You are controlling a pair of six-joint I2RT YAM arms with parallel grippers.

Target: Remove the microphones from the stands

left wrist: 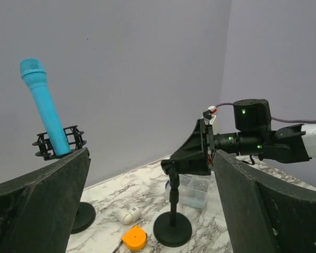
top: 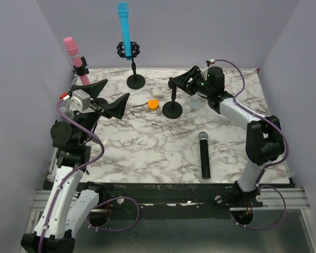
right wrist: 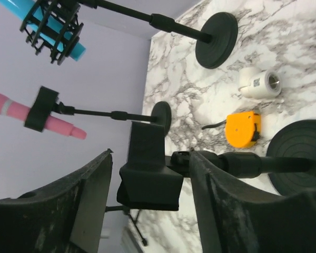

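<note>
Microphone-wise, the black microphone (top: 205, 155) is lying flat on the marble table (top: 142, 158) toward the near right, in no stand and well apart from both claws, so I'd say the actual removal is pretty much done for that one. Over on the left, the left gripper (top: 117, 88) hangs above the table with its jaws spread as wide as they go and nothing in them. Mid-table is the empty stand (top: 172, 109), and the right gripper (top: 177, 84) is right at the top of it. From the right wrist view the jaws are only partly open and straddle the stand's clip (right wrist: 147, 174) with a sliver of daylight on each side, so it looks like a loose bracket, not a clamp, and it's holding nothing. Just beside the stand's base sit an orange tape measure (top: 153, 104), a small white gadget (top: 157, 95) and a clear plastic box (left wrist: 195, 190). At the back, the blue microphone (top: 125, 26) sits in its shock mount (top: 128, 50), and the pink microphone (top: 73, 55) is clipped in at the far left. My read is that we're at the letting-go-of-the-stand step. The next move calls for spreading the jaws a touch more and backing straight off the clip so the stand doesn't tip.
</note>
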